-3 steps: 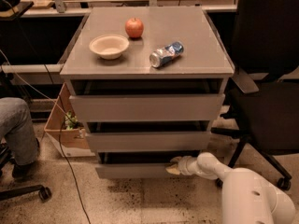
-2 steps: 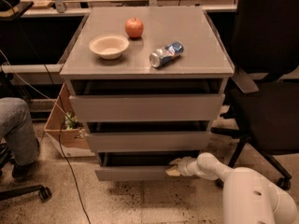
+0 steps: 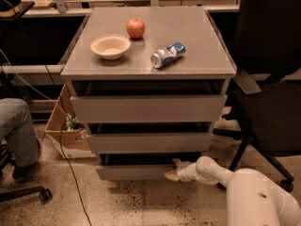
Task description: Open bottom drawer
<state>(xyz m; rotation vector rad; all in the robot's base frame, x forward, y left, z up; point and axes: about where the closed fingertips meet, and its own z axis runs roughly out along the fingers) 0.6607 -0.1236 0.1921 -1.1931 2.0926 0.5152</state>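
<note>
The bottom drawer (image 3: 134, 172) is the slim grey front panel at the foot of the grey cabinet, below the mid-sized front (image 3: 149, 142) and the tall top front (image 3: 148, 108). It stands slightly pulled out, with a dark gap above it. My gripper (image 3: 172, 169) reaches in from the lower right on a white arm (image 3: 211, 172). Its tan fingertips sit at the top edge of the bottom drawer's right part.
On the cabinet top (image 3: 207, 55) are a cream bowl (image 3: 110, 46), a red apple (image 3: 135, 28) and a can lying on its side (image 3: 167, 54). A black office chair (image 3: 270, 79) stands at the right. A person's leg (image 3: 19, 128) and a cardboard box (image 3: 63, 126) are at the left.
The bottom drawer front has slid slightly back in, and my gripper has moved with it.
</note>
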